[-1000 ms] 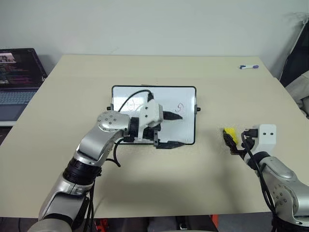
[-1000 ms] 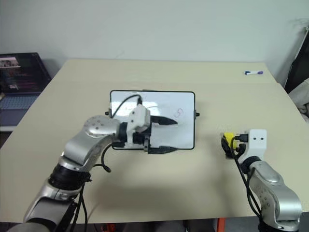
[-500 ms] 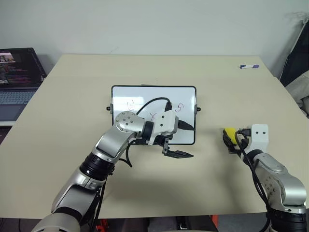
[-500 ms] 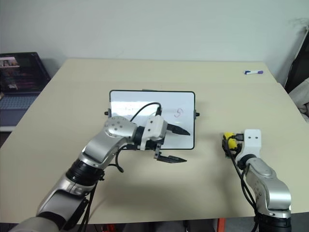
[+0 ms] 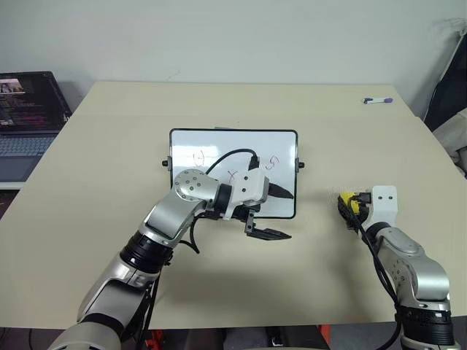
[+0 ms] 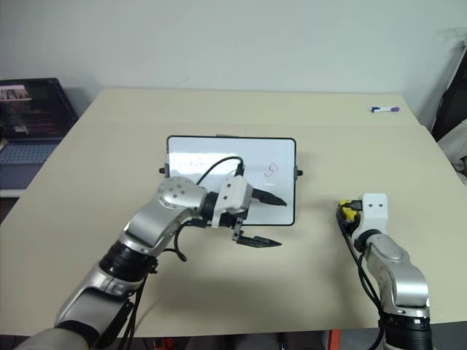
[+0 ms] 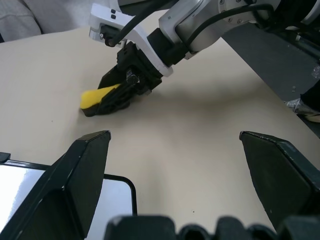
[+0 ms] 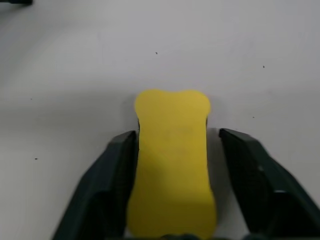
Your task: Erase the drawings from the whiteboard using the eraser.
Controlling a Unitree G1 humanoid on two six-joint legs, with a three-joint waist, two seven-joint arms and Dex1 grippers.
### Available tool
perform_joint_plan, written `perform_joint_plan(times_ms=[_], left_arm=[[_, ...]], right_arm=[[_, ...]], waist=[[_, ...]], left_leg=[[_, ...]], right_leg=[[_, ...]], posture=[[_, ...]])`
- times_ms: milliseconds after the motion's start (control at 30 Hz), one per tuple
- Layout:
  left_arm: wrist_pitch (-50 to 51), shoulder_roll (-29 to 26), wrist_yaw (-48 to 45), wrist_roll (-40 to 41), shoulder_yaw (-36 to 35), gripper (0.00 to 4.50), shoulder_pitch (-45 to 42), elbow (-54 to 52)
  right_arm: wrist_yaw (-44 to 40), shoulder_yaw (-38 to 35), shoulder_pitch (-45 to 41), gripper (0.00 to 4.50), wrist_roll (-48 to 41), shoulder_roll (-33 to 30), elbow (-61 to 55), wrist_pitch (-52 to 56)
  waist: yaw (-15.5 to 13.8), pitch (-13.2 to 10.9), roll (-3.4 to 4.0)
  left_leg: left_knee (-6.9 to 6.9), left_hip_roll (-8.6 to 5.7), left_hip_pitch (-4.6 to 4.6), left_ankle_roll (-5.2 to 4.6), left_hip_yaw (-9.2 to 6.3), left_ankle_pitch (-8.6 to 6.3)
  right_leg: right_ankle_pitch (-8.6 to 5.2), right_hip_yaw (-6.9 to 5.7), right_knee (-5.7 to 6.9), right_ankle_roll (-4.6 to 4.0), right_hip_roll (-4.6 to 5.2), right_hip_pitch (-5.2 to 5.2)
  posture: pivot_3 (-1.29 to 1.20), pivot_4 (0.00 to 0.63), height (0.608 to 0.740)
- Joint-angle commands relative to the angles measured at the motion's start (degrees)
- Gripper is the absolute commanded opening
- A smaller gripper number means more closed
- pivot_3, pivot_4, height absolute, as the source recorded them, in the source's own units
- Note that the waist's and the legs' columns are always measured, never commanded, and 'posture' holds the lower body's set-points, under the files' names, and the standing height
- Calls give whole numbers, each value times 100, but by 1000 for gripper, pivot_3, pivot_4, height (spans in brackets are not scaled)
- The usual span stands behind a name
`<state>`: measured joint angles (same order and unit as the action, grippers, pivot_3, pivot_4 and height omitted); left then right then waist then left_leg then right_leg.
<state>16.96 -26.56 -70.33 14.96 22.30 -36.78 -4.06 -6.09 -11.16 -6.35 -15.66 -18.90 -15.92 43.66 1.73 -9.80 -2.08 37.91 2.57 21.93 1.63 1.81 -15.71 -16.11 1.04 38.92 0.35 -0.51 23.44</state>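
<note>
Right wrist view: right gripper (image 8: 172,145) is closing on the yellow eraser (image 8: 172,160), dark fingers along both long sides but not yet flush, on bare table (image 5: 109,146) well right of the whiteboard (image 5: 219,142). Left gripper (image 5: 276,214) spread wide over the board's near right corner. Faint marks sit mid-board.

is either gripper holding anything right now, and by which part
The right gripper has its two fingers on either side of the yellow eraser but not yet gripping it, which lies on the table. The left gripper is open and holds nothing.
</note>
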Motion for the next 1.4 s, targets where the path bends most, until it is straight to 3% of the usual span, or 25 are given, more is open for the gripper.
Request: perform_joint_plan(times_ms=[33, 333, 500, 667, 833, 1100, 1400], left_arm=[[73, -19, 100, 36, -116, 4500, 58, -273], [627, -362, 498, 76, -317, 4500, 614, -733], [991, -689, 903, 123, -640, 4500, 1191, -1287], [1604, -625, 1823, 242, -1279, 4500, 1616, -1819], [2124, -652, 2189, 317, -1445, 4500, 1599, -1955], [2285, -750, 2338, 330, -1426, 4500, 1515, -2013], [2316, -829, 2410, 389, -1361, 4500, 1768, -2322]], right_arm=[[24, -89, -114, 1438, 73, 7, -116, -176], [-154, -45, 148, 1327, 98, -76, -549, -306], [-636, 181, 674, 1326, 147, -349, -1297, -728], [-948, 480, 841, 1326, -27, -679, -2472, -329], [-1072, 1223, -119, 1326, 188, -906, -2555, -109], [-1237, 2291, -1942, 1326, 940, -782, -1025, -406], [-1664, 2998, -2403, 1326, 1804, -975, 110, -1045]], waist=[[-1, 0, 0], [2, -1, 1], [-4, -2, 2], [5, -2, 2], [14, -2, 2], [-12, -4, 0], [-15, -4, -1]], left_leg=[[0, 1, 0, 0, 0, 0], [0, 2, -1, 0, -1, 0], [-2, 7, 2, 0, -2, 0], [2, 8, -1, 1, -2, 0], [3, 6, -12, 1, -3, 1], [2, 2, 2, 1, -5, 1], [2, 1, 9, 1, -2, 0]], right_leg=[[0, 0, 1, 0, 0, 0], [0, 0, 2, 0, 0, 1], [0, -1, 1, 0, 5, 4], [0, -1, 5, 1, 18, 3], [1, -3, 8, 2, 16, -3], [12, -5, 0, -18, 12, 3], [18, -4, -2, -28, 26, 10]], posture=[[0, 150, 740], [0, 150, 740], [0, 150, 740], [0, 150, 740], [0, 150, 740], [0, 150, 740], [0, 150, 740]])
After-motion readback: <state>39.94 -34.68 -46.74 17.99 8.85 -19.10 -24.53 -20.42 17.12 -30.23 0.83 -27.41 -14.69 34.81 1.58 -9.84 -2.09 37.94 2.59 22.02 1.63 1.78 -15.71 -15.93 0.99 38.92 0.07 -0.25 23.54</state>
